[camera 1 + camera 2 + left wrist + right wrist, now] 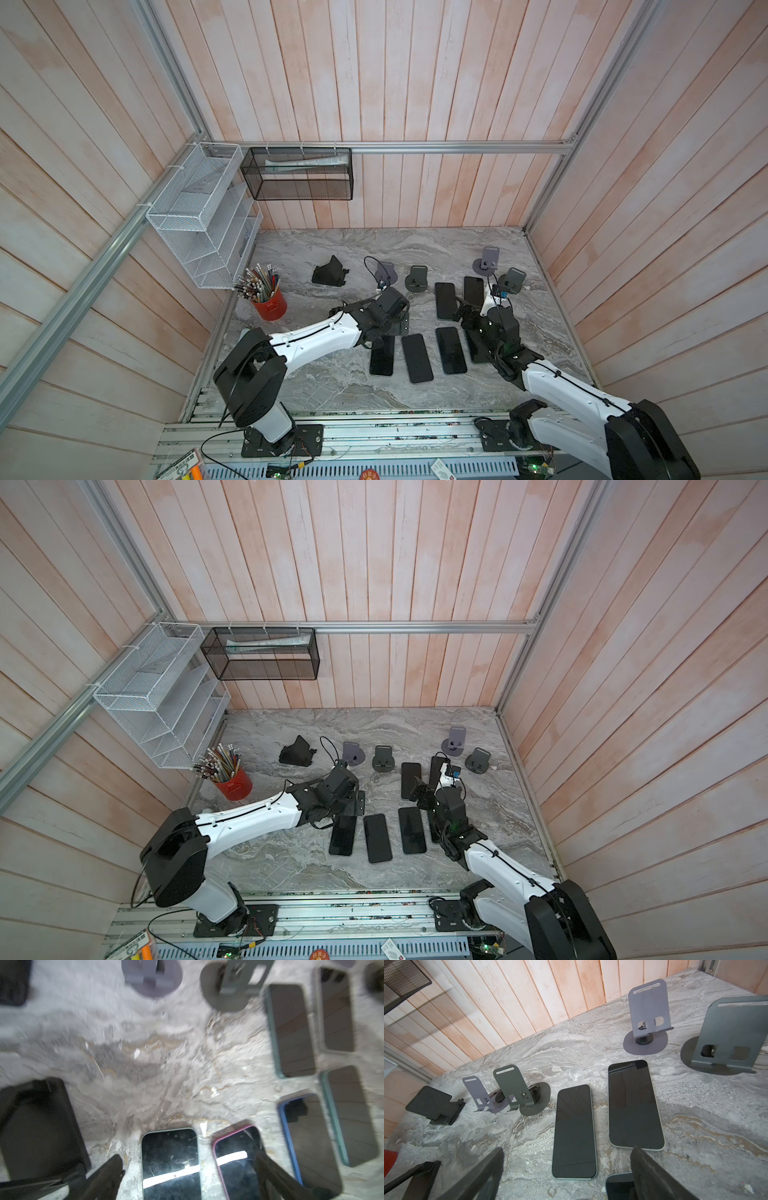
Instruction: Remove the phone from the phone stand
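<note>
Left gripper [188, 1158] spread wide, empty, low over phone [381, 359] lower-centre in a top view; risks knocking adjacent pink-cased phone [236, 1159] or black stand [39, 1126] through careless sweep.

The left arm [316, 336] and right arm [573, 386] reached forward, wrists tipped down, left gripper [187, 1174] and right gripper [566, 1159] both spread wide, empty.
</note>
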`<state>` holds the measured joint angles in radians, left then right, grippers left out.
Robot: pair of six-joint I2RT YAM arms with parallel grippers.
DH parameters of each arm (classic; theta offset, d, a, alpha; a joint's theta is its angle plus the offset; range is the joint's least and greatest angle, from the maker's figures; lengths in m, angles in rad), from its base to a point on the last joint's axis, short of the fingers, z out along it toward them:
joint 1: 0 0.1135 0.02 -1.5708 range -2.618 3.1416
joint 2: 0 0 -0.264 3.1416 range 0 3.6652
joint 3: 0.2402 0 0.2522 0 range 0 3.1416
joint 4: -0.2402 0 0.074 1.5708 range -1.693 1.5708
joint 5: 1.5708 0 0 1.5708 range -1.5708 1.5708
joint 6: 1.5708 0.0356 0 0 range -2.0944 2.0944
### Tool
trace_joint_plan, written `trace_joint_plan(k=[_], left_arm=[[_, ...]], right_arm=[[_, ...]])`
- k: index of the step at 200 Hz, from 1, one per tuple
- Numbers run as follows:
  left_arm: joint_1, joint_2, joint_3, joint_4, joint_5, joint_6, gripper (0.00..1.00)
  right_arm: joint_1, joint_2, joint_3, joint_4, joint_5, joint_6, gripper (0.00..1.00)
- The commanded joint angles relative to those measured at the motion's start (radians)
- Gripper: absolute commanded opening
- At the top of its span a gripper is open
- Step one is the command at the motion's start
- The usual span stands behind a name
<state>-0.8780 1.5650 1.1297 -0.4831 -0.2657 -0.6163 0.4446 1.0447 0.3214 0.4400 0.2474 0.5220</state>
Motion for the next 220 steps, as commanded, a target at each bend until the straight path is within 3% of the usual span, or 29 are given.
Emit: trace_joint_plan(k=[1, 15, 31, 71, 92, 109, 120, 141, 163, 185, 205, 220], left_arm=[[-0.034, -0.131, 0.06, -0.045, -0.112, 0.129, 1.0], [-0.062, -0.237, 0.048, 0.025, -0.094, 0.235, 1.0], [-0.106, -0.354, -0.002, 0.106, -0.103, 0.327, 1.0], [-0.12, -0.628, -0.258, 0.294, -0.263, 0.398, 1.0], [-0.119, -0.796, -0.504, 0.569, -0.306, 0.586, 1.0], [-0.103, -0.876, -0.661, 0.813, -0.382, 0.761, 1.0], [-0.013, -0.883, -0.723, 0.909, -0.387, 0.79, 1.0], [0.228, -0.848, -0.774, 0.88, -0.264, 0.651, 1.0], [0.441, -0.76, -0.907, 1.068, -0.171, 0.587, 1.0], [0.551, -0.653, -0.987, 1.296, -0.148, 0.594, 1.0], [0.613, -0.55, -0.968, 1.381, -0.106, 0.664, 1.0], [0.667, -0.476, -0.958, 1.437, -0.065, 0.651, 1.0]], right_arm=[[0.008, 0.004, -0.02, 0.01, 0.037, -0.022, 0.96], [0.006, -0.005, -0.029, 0.043, 0.052, -0.005, 0.97], [-0.005, -0.015, 0.001, 0.042, -0.013, 0.005, 0.97], [0.011, -0.078, 0.192, -0.137, -0.129, -0.092, 0.98], [0.05, -0.101, 0.193, -0.145, -0.032, -0.058, 0.98], [0.051, -0.079, 0.145, -0.098, 0.021, -0.12, 0.98], [0.05, -0.065, 0.146, -0.11, 0.035, -0.17, 0.98], [0.043, -0.056, 0.129, -0.073, 0.003, -0.277, 0.98], [0.011, -0.101, 0.09, -0.018, -0.005, -0.32, 0.98], [-0.056, -0.166, 0.029, 0.051, 0.003, -0.368, 0.98], [-0.151, -0.203, -0.003, 0.053, -0.013, -0.408, 0.98], [-0.221, -0.222, -0.02, 0.054, -0.035, -0.416, 0.98]])
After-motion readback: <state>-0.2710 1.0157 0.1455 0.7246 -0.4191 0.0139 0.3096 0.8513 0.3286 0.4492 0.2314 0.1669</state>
